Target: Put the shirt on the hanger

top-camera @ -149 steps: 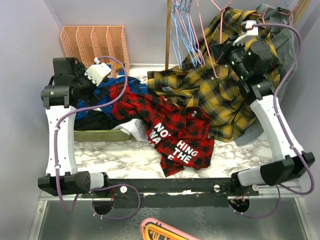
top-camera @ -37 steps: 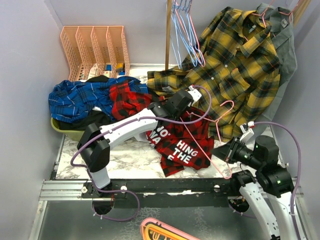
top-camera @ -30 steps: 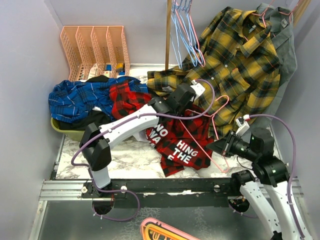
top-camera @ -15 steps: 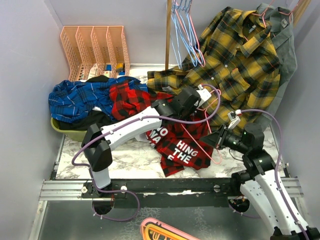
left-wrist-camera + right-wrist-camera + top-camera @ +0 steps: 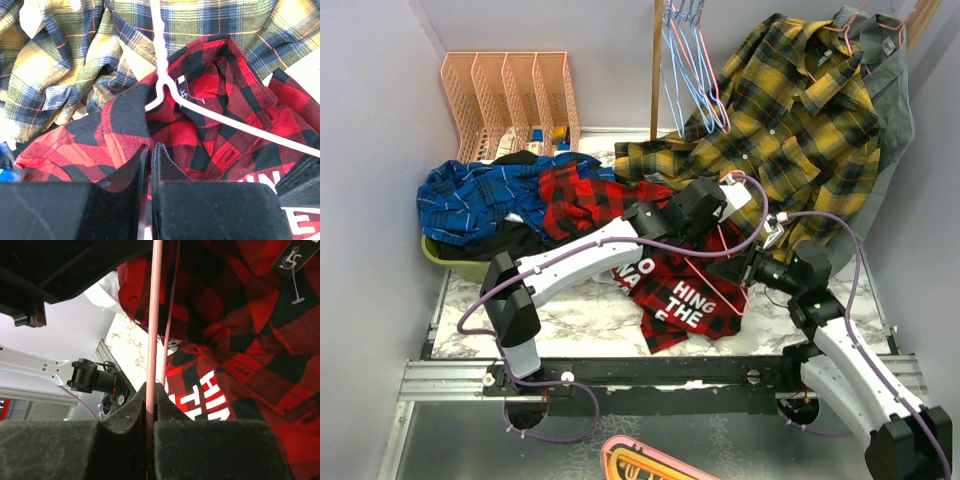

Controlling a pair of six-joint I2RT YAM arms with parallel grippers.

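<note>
Marble tabletop carries the rumpled red-and-black buffalo-plaid shirt with white block lettering, likely limp and slippy, best taken at collar or shoulder, where left jaws look pinched on a fold; right jaws clamp the thin pink-red wire hanger, light, probably springy, across the collar.

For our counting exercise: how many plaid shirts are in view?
3: the red-and-black shirt mid-table, the blue shirt heaped at left, the yellow shirt hanging at back right. More may be hidden.
</note>
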